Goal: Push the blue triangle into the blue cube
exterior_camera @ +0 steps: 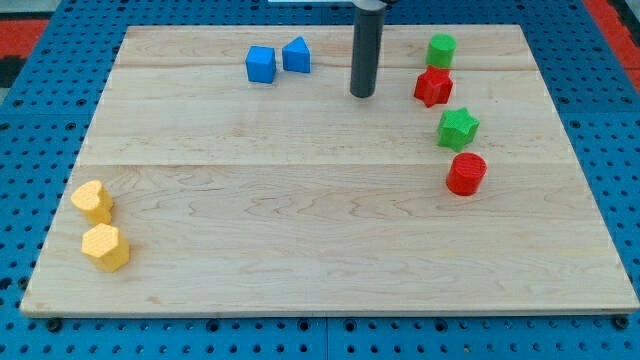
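Note:
The blue triangle sits near the view's top, left of centre. The blue cube stands just to its left, and the two look to be touching or nearly so. My tip is on the board to the right of the blue triangle and a little lower in the view, with a clear gap between them. The dark rod rises straight up out of the view's top.
At the view's right stand a green cylinder, a red star, a green star and a red cylinder. A yellow heart and a yellow hexagon sit at the lower left. The wooden board lies on blue pegboard.

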`<state>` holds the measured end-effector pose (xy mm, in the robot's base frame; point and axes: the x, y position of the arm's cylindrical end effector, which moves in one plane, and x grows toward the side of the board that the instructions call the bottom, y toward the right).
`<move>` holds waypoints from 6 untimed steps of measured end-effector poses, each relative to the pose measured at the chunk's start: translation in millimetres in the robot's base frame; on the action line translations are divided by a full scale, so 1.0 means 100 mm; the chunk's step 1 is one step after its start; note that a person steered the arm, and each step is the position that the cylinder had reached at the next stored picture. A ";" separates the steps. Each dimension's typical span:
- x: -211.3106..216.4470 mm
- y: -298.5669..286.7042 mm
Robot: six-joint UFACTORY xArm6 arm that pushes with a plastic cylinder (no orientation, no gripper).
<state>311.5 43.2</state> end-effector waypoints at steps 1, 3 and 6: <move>-0.38 -0.27; -0.79 -0.73; -0.81 -1.40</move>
